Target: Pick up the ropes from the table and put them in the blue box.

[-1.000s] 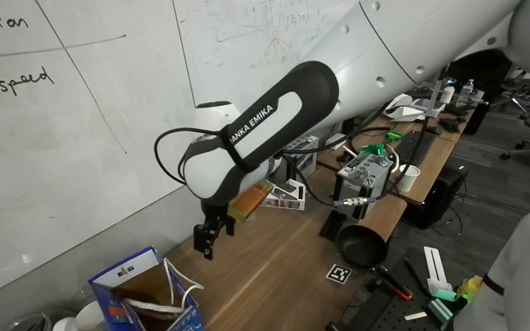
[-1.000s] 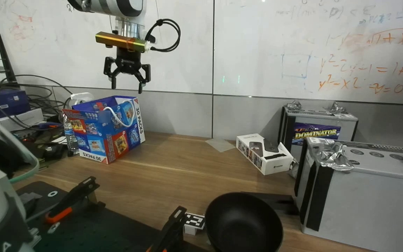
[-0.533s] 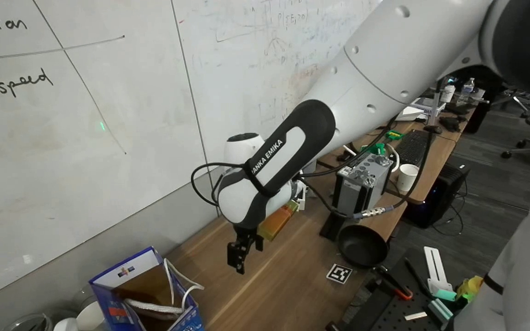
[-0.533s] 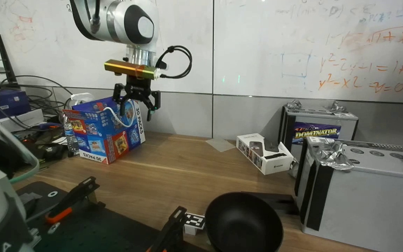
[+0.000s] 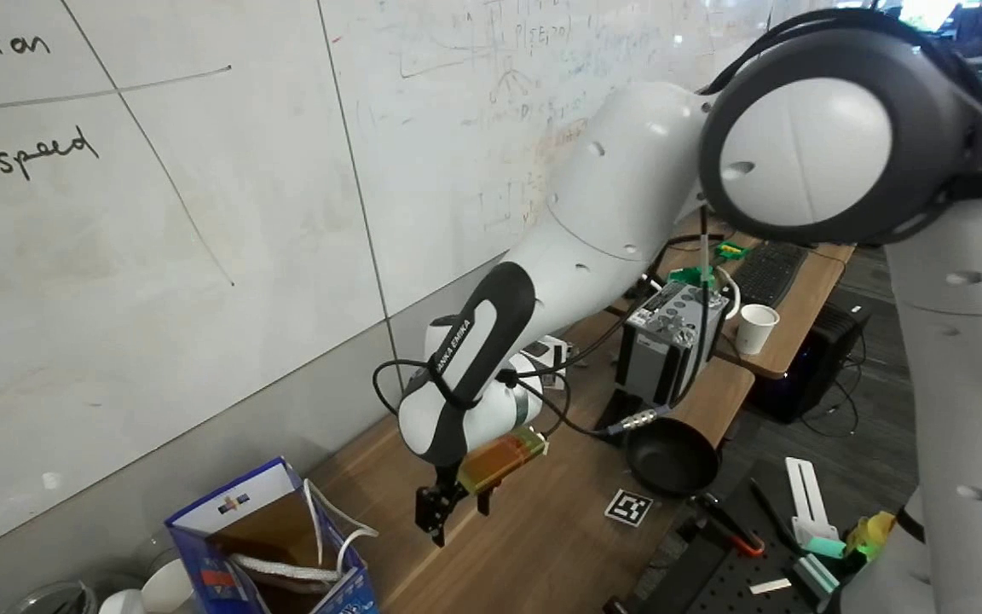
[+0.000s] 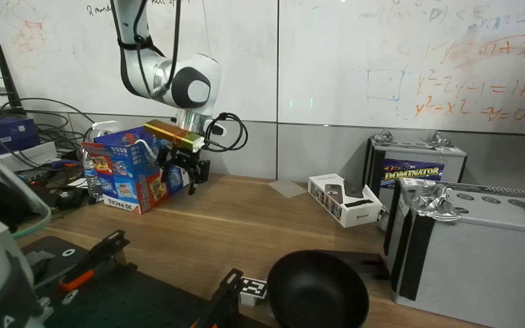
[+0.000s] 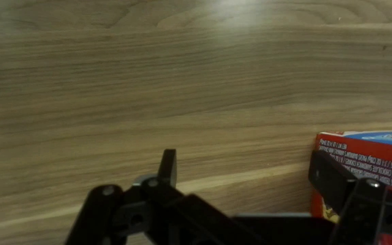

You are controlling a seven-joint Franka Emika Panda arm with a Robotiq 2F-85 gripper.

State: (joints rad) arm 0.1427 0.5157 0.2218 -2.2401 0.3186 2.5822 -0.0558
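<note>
The blue box (image 5: 197, 554) stands open-topped on the wood-grain table (image 5: 508, 554); its printed side (image 6: 123, 184) shows in an exterior view. White ropes (image 5: 280, 569) loop inside the box and over its edge; a piece also shows on its side (image 6: 141, 145). No rope shows on the table in these views. My gripper (image 5: 461, 526) is open and empty above the table, beside the box. In an exterior view the gripper (image 6: 178, 183) overlaps the box's near side. In the wrist view the gripper (image 7: 242, 156) has bare table between its fingers, one before the box's red corner (image 7: 366, 153).
A white-grey device box (image 6: 358, 214) and two grey cases (image 6: 467, 269) stand on the table. A black pan (image 6: 317, 287) and a marker block (image 6: 254, 288) lie near a dark board (image 6: 148, 300) with clamps. A whiteboard wall (image 6: 235, 146) runs behind the box.
My gripper has come down from above the box's height toward the table, shifted a little away from the wall and tilted. The jaws stay open. The box and ropes have not moved.
</note>
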